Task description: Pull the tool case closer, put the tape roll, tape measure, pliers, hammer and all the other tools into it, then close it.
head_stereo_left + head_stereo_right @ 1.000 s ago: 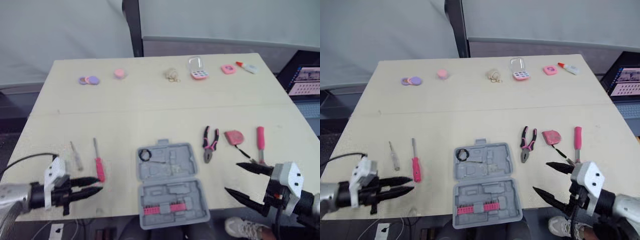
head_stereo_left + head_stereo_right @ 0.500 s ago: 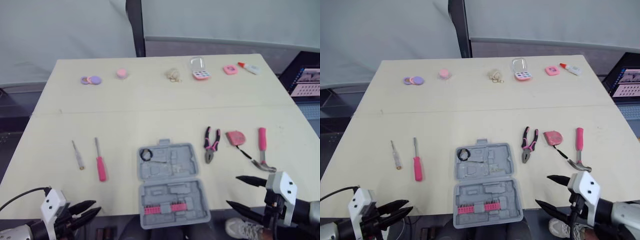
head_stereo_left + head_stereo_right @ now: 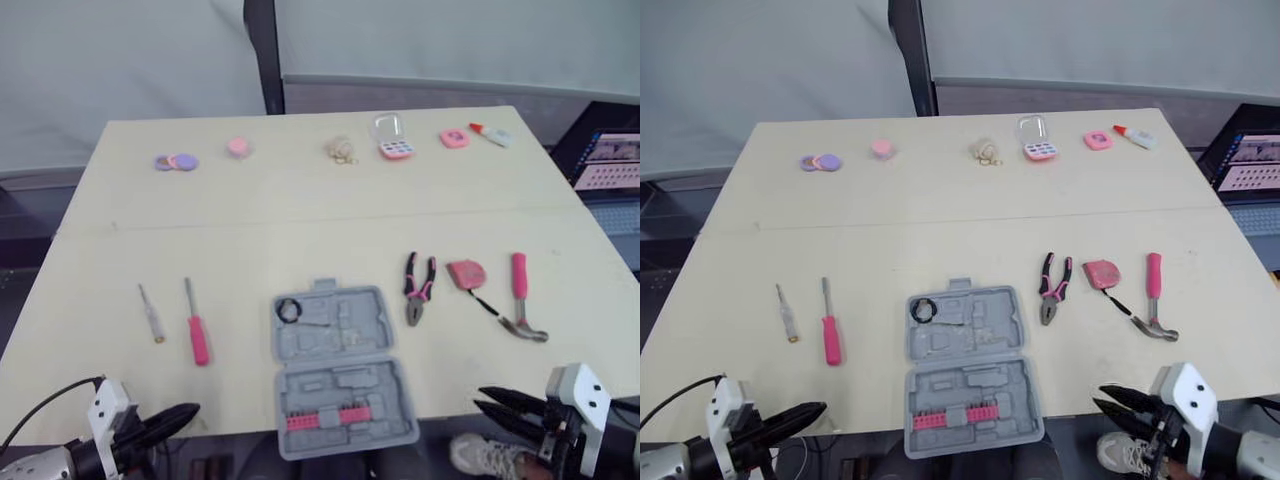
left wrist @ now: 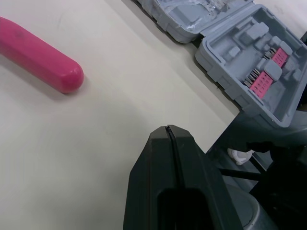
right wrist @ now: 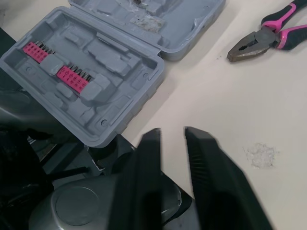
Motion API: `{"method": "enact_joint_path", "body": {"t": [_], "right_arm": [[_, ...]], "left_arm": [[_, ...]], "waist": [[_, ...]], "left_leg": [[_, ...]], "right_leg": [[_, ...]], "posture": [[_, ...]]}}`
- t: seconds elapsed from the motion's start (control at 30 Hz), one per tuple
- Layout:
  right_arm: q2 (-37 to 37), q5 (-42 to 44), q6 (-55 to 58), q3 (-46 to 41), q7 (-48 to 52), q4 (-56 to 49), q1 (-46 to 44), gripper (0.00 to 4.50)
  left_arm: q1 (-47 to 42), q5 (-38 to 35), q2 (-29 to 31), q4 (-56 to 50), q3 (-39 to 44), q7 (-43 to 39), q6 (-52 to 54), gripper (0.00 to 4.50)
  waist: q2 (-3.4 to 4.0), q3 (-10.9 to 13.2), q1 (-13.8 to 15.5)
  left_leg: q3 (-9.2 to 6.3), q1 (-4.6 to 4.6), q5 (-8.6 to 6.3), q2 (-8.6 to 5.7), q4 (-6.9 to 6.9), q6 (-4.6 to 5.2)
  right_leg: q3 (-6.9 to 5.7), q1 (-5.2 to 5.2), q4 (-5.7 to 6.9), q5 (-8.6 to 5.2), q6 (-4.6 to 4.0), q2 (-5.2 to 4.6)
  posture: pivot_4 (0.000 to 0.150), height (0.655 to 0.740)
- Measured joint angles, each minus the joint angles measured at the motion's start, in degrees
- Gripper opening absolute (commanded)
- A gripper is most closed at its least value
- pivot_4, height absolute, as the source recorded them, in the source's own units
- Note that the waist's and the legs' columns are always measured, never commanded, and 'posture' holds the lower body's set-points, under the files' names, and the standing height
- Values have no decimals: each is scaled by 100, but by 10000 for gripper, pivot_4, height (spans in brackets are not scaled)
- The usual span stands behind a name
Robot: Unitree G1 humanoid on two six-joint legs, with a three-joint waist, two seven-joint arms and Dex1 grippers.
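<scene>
Tool case (image 3: pixel 338 370) lies open at the table's (image 3: pixel 300 200) near edge, tape roll (image 3: pixel 290 310) in its far half | pliers (image 3: pixel 418 290), tape measure (image 3: pixel 466 273) and hammer (image 3: pixel 522 300) to its right, pink screwdriver (image 3: pixel 196 325) to its left, seemingly one side per arm | left gripper (image 3: pixel 190 410) fingers together, right gripper (image 3: pixel 482 398) fingers slightly apart, both empty, low off the near edge.

Left gripper (image 3: pixel 190 410) drawn back off the table (image 3: pixel 300 220), fingers (image 4: pixel 158 163) together, right gripper (image 3: pixel 480 398) lowered, fingers (image 5: pixel 146 158) narrowed

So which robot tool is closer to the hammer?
Right. The right tool sits just nearer the robot than the hammer; the left tool is far off, beyond the tool case.
</scene>
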Motion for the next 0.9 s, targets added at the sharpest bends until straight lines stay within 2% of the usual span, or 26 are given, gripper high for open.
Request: {"method": "enact_joint_path", "body": {"t": [0.1,0.17,0.2,0.27,0.43,0.47,0.5,0.53,0.77,0.9], "right_arm": [[4,-44,40,0,-40,8,42,181],[-7,-75,170,0,-116,11,34,0],[-26,-75,260,0,-137,11,26,2447],[-75,-75,425,-2,-184,20,1,8030],[-86,-75,573,-41,-211,22,-62,33139],[-86,-75,604,-46,-215,22,-86,37623],[-86,-75,631,-49,-218,22,-108,42638],[-87,-75,648,-50,-218,22,-138,44000],[-94,-15,824,-58,-221,21,-209,44000],[-171,-25,1055,-75,-508,16,-639,44000]], "left_arm": [[115,50,-24,12,-37,-3,-173,0],[153,101,-20,22,-90,-11,-234,5125],[189,100,-20,23,-116,-37,-264,7709],[221,88,-19,25,-154,-89,-328,16326],[206,-3,-20,13,-155,-147,-517,41685],[197,-19,-20,12,-154,-184,-565,44958],[189,-48,-20,12,-154,-217,-605,45000],[178,-103,-19,7,-152,-273,-657,45000],[7,-254,121,-39,-105,-454,-791,45000],[-697,-416,320,-279,-39,-327,-664,45000]], "waist": [[0,0,3],[-2,-2,11],[-3,-2,16],[-3,-2,19],[-2,-2,12],[-2,-3,12],[-2,-3,12],[-2,-3,13],[-2,-3,17],[-3,-3,25]], "left_leg": [[4,0,-2,1,0,1],[5,0,-2,0,1,1],[5,1,-2,-1,2,1],[5,1,-2,-1,3,2],[6,1,-2,0,2,1],[7,1,-2,0,2,1],[7,1,-2,0,2,1],[7,1,-2,0,2,1],[7,1,-2,1,3,1],[5,1,-2,-1,8,1]], "right_leg": [[2,0,-3,0,0,0],[2,1,-4,0,0,-1],[3,1,-4,0,0,-3],[4,0,-7,0,0,-3],[4,-1,-7,0,0,-3],[4,-1,-8,0,0,-3],[4,-1,-7,0,0,-3],[4,-1,-8,0,0,-3],[3,-1,-6,0,0,-2],[2,-1,4,0,0,-2]], "posture": [[1500,7400],[1500,7400],[1500,7400],[1500,7400],[1500,7400],[1500,7400],[1500,7400],[1500,7400],[1500,7400],[1500,7400]]}}
